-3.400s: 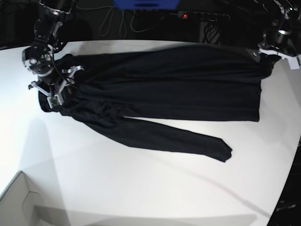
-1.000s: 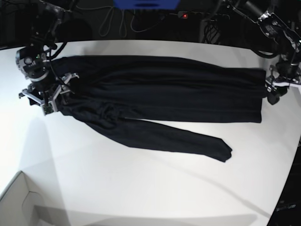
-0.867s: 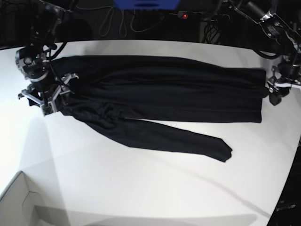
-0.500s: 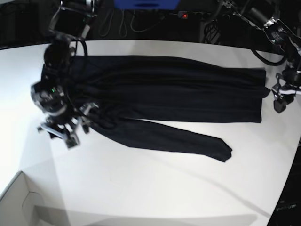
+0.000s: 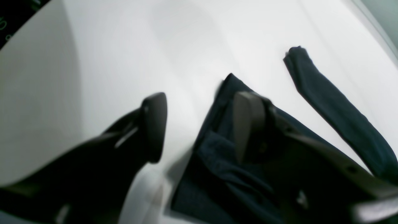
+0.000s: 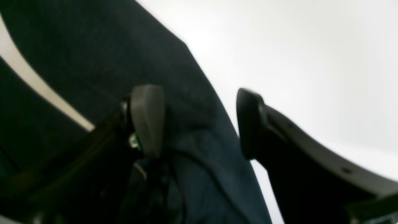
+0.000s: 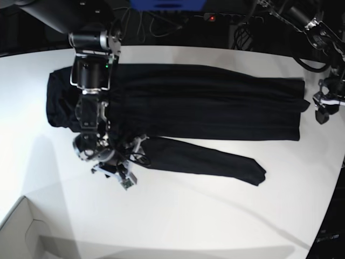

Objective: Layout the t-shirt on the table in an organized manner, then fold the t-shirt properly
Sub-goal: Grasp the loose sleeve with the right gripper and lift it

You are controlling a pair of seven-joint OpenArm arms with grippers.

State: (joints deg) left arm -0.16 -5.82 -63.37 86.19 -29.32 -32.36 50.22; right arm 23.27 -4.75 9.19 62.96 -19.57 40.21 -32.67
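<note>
The black t-shirt (image 7: 205, 102) lies stretched in a long band across the white table (image 7: 178, 216), with a narrow strip (image 7: 215, 162) trailing toward the front right. My right gripper (image 7: 119, 171) hovers at the strip's left end. Its fingers (image 6: 147, 119) stand open, with dark t-shirt fabric (image 6: 93, 62) below and between them. My left gripper (image 7: 322, 112) hangs just off the shirt's right edge. It is open (image 5: 200, 124), one finger (image 5: 248, 124) over the t-shirt's corner (image 5: 217, 161), the other above bare table (image 5: 155, 37).
A white box (image 7: 21, 232) sits at the front left corner. Cables and a power strip with a red light (image 7: 213, 18) run along the dark back edge. The table's curved edge passes close by my left gripper.
My right arm has swung from the shirt's left end toward the front, to the start of the trailing strip. My left gripper has moved toward the front, off the shirt's edge. The shirt's back edge has shifted toward the front.
</note>
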